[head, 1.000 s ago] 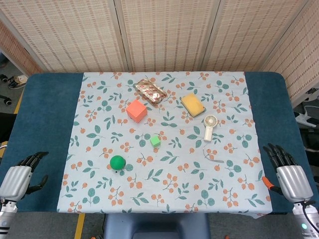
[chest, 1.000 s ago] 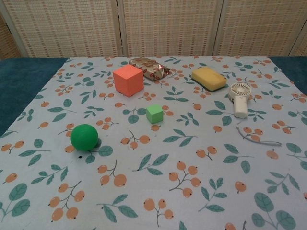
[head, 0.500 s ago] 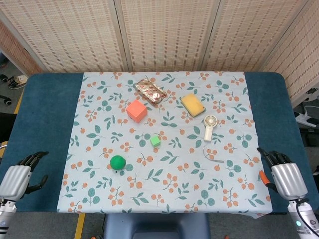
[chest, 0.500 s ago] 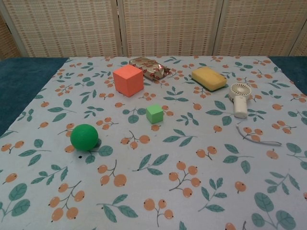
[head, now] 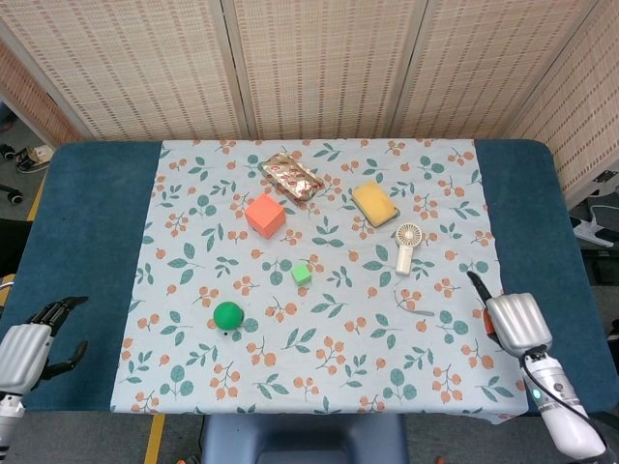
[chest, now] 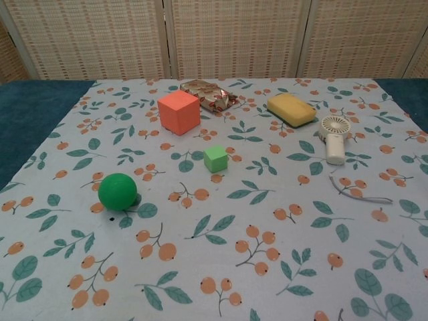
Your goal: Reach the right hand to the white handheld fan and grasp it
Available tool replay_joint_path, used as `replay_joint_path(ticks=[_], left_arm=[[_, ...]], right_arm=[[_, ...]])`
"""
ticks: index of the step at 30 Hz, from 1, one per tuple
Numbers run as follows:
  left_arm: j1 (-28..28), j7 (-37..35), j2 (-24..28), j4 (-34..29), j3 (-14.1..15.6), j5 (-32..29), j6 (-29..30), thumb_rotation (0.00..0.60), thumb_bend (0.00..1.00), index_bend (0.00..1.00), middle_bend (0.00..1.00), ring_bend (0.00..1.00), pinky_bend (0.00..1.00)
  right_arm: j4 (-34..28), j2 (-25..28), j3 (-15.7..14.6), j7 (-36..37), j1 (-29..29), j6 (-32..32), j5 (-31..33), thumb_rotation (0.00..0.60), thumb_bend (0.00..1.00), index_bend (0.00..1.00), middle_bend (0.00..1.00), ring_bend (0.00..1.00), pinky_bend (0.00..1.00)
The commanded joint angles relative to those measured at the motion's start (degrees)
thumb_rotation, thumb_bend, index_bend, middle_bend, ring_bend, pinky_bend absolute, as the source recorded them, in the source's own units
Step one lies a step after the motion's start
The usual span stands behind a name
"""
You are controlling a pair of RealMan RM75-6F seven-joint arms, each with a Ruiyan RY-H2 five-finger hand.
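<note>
The white handheld fan (head: 407, 246) lies flat on the floral cloth, right of centre, with its round head pointing away from me; in the chest view the fan (chest: 334, 137) is at the right. My right hand (head: 513, 319) hovers at the cloth's right edge, nearer me and to the right of the fan, well apart from it. It shows mostly its back, one finger points ahead, and it holds nothing. At the near left corner of the table my left hand (head: 24, 348) is empty with fingers apart. Neither hand shows in the chest view.
An orange cube (head: 264, 214), a small green cube (head: 302, 274), a green ball (head: 227, 314), a yellow sponge (head: 374, 203) and a foil snack packet (head: 291, 177) lie on the cloth. A thin grey cord (head: 416, 307) lies between the fan and my right hand.
My right hand has moved left and forward from the blue table edge to the cloth's right edge, closer to the fan. The left hand has barely moved. The objects have not moved.
</note>
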Motion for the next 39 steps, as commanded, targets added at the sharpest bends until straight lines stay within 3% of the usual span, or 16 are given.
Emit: replay_joint_path(ticks=[1,5,11,19,39], left_arm=[[-0.1,0.1,0.1,-0.1,0.0,-0.2,-0.1,0.600,0.37,0.18,0.19,0.21,0.38],[0.0,-0.1,0.2,-0.1,0.1,0.2,0.1,0.600,0.37,0.18,0.19,0.21,0.38],[-0.2,0.1,0.2,-0.2,0.1,0.1,-0.4,0.600,0.37,0.18,0.20,0.21,0.38],[-0.2,-0.3,0.3,-0.1,0.3,0.3,-0.4,0.600,0.37,0.18,0.20,0.21,0.39],[-0.4,0.1,0.4,-0.3,0.5,0.0,-1.1,0.600,0.37,0.19,0.21,0.22,0.39]], right_arm=[[-4.0,-1.1,2.7,-9.0,6.6,-6.7,11.8,0.600,0.73,0.00,0.79,0.63,0.64],[-3.5,-4.4,3.2,-15.2,11.8,-8.5,22.8,0.600,0.73,0.00,0.79,0.63,0.64],[-1.1,-9.6,3.0,-18.2,16.7,-8.0,29.7,0.600,0.73,0.00,0.79,0.64,0.64],[1.5,-13.3,2.3,-16.3,19.3,-6.6,30.5,0.600,0.73,0.00,0.79,0.64,0.64],[9.2,-15.9,1.9,-12.8,23.0,-6.3,33.9,0.600,0.73,0.00,0.79,0.64,0.64]])
